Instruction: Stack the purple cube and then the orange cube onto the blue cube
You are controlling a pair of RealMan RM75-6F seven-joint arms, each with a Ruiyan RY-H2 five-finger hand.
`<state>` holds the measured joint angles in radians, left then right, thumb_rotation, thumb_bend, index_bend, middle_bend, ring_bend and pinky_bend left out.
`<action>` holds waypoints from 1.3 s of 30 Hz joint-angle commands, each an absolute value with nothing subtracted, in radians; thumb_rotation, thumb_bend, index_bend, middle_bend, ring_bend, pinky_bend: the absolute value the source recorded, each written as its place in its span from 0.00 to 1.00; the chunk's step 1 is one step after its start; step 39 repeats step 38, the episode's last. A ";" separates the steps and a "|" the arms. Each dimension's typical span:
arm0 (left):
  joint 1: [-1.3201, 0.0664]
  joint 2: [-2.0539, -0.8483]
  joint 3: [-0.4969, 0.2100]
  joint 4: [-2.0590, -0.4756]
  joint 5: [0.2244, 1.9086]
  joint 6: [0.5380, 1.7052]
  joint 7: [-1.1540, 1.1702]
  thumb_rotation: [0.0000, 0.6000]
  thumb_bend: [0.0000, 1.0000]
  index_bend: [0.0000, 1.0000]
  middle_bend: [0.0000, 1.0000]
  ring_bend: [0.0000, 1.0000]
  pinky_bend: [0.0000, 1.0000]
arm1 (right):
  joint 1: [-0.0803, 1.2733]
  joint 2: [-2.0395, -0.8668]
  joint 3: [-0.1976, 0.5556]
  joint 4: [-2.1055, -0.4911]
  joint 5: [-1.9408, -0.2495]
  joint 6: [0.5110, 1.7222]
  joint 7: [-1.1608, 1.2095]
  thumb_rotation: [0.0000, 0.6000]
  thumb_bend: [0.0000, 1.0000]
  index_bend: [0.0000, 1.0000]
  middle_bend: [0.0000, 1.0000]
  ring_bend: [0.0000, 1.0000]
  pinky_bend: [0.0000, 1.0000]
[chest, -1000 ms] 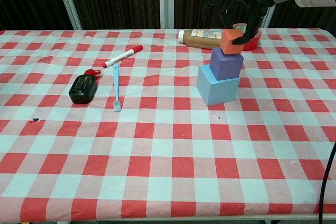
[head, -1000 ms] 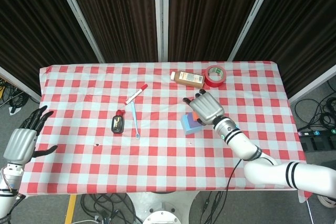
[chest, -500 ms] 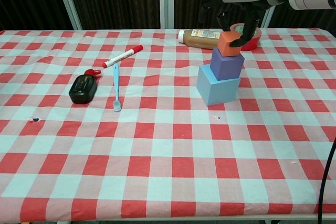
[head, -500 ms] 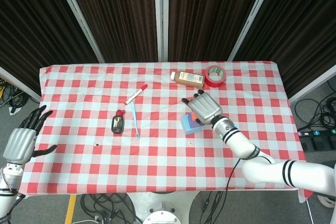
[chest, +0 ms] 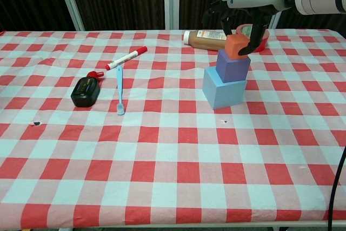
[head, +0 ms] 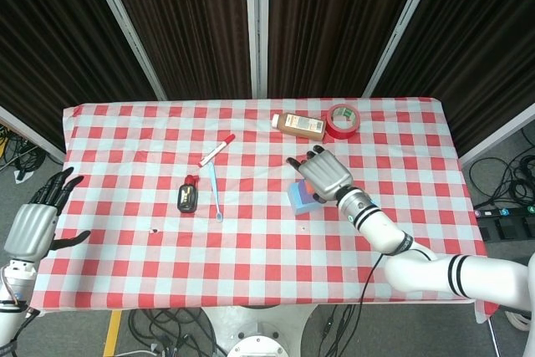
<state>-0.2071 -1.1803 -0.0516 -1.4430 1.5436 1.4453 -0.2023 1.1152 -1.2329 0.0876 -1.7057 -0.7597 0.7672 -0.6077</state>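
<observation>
The right hand [chest: 244,17] reaches over a three-tier stack on the checked table [chest: 162,150], its fingers [chest: 253,33] opening around the orange cube [chest: 237,46], which sits on the purple cube [chest: 232,66], itself resting on the blue cube [chest: 224,86]. From the head camera the stack is largely hidden beneath that hand [head: 322,175], with only parts of the blue and purple cubes and a sliver of orange showing. Just beyond the fingers lie a brown bottle [chest: 205,37] on its side and a roll of red tape [chest: 258,35]. Well off to the left of the fingers are a red marker [chest: 126,58], a blue toothbrush [chest: 119,88] and a small black bottle [chest: 85,91]. The left hand [head: 37,221] hangs off the table's near-left corner, its fingers [head: 57,189] spread and holding nothing.
</observation>
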 commanded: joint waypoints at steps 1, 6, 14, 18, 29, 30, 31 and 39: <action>-0.208 -1.180 -0.052 -1.444 1.543 1.444 -0.202 1.00 0.16 0.15 0.12 0.06 0.21 | 1.115 -1.216 0.095 -1.721 -0.768 0.771 -0.591 1.00 0.07 0.02 0.29 0.11 0.11; -0.211 -1.178 -0.055 -1.453 1.546 1.448 -0.195 1.00 0.16 0.15 0.12 0.06 0.21 | 1.088 -1.153 0.108 -1.783 -0.818 0.824 -0.562 1.00 0.05 0.00 0.18 0.04 0.05; -0.213 -1.177 -0.053 -1.466 1.548 1.444 -0.179 1.00 0.16 0.15 0.12 0.07 0.21 | 0.886 -1.042 0.019 -1.933 -0.901 1.230 -0.708 1.00 0.02 0.00 0.11 0.00 0.00; -0.216 -1.188 -0.050 -1.465 1.563 1.450 -0.182 1.00 0.16 0.15 0.12 0.06 0.21 | 0.704 -1.121 -0.058 -1.904 -1.030 1.500 -0.712 1.00 0.06 0.00 0.10 0.00 0.00; -0.226 -1.194 -0.044 -1.475 1.571 1.437 -0.170 1.00 0.16 0.15 0.12 0.06 0.21 | 0.379 -1.309 -0.187 -1.688 -1.226 1.665 -0.509 1.00 0.06 0.00 0.09 0.00 0.00; -0.226 -1.195 -0.043 -1.475 1.572 1.435 -0.170 1.00 0.16 0.15 0.12 0.06 0.21 | 0.371 -1.318 -0.186 -1.676 -1.233 1.657 -0.502 1.00 0.06 0.00 0.09 0.00 0.00; -0.227 -1.196 -0.043 -1.475 1.572 1.435 -0.171 1.00 0.16 0.15 0.12 0.06 0.21 | 0.366 -1.326 -0.183 -1.667 -1.241 1.648 -0.494 1.00 0.06 0.00 0.09 0.00 0.00; -0.220 -1.203 -0.038 -1.465 1.570 1.441 -0.168 1.00 0.16 0.15 0.12 0.06 0.21 | 0.338 -1.365 -0.138 -1.631 -1.276 1.599 -0.459 1.00 0.06 0.00 0.10 0.00 0.00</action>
